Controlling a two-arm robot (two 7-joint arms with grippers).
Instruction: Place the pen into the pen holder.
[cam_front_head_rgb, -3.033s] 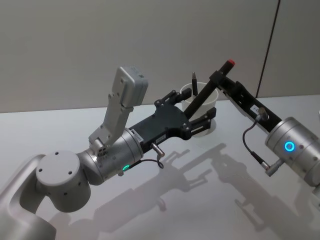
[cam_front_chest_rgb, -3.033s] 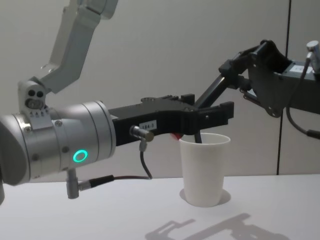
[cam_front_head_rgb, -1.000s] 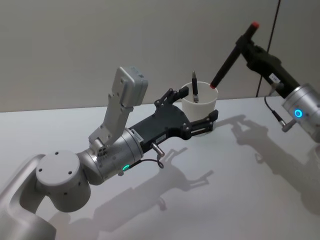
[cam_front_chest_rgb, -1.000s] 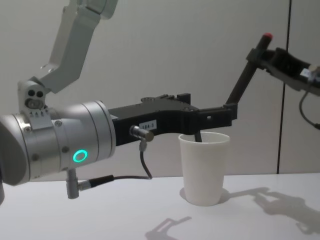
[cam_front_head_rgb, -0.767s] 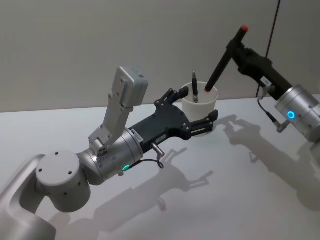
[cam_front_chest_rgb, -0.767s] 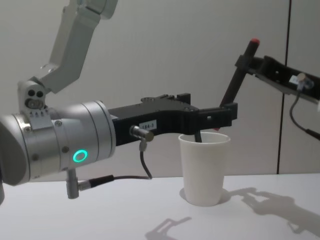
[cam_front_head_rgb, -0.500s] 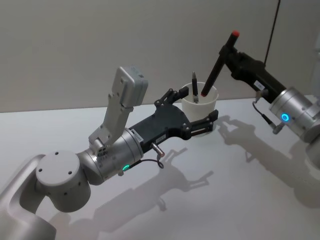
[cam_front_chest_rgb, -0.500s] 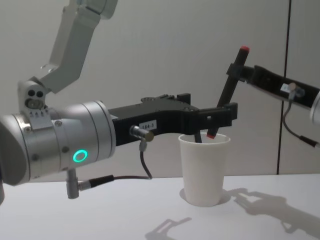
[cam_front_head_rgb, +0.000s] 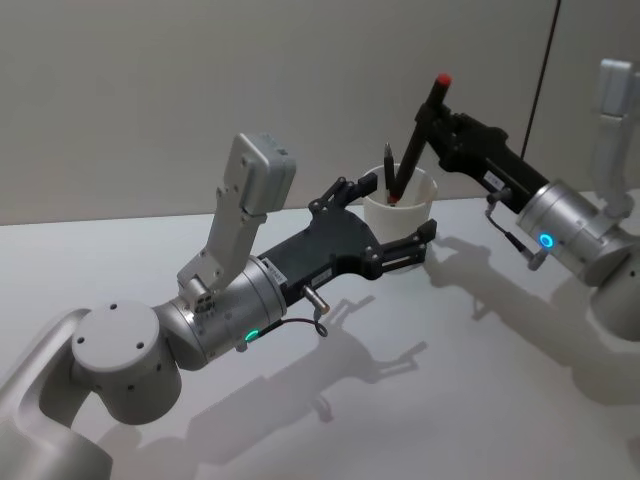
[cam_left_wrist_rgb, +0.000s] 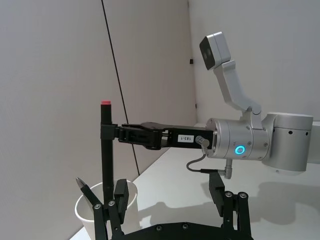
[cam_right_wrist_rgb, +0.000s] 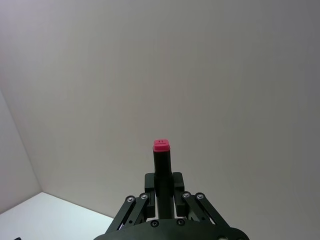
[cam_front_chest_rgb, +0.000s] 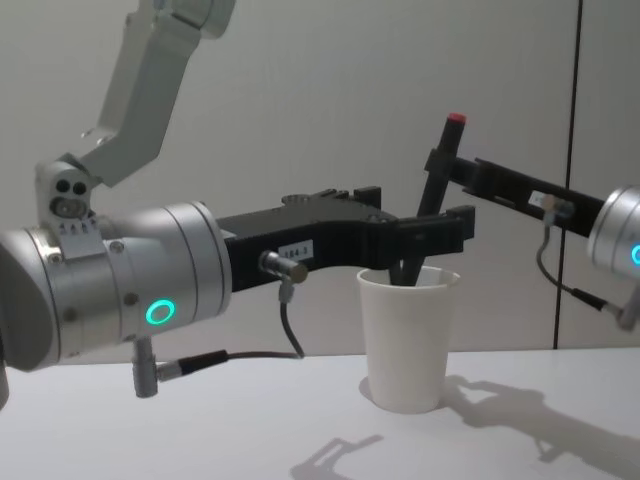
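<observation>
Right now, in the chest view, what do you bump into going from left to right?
Left arm's silver wrist → white paper cup → black pen with the red cap → right arm's silver wrist.

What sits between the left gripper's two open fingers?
Nothing: the left wrist view shows the left gripper open on empty space, the white cup off to one side.

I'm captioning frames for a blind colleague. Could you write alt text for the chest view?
The right claw holds a black pen with a red cap, its lower end inside the white paper cup on the table. The left claw sits open beside the cup, above its rim.
</observation>
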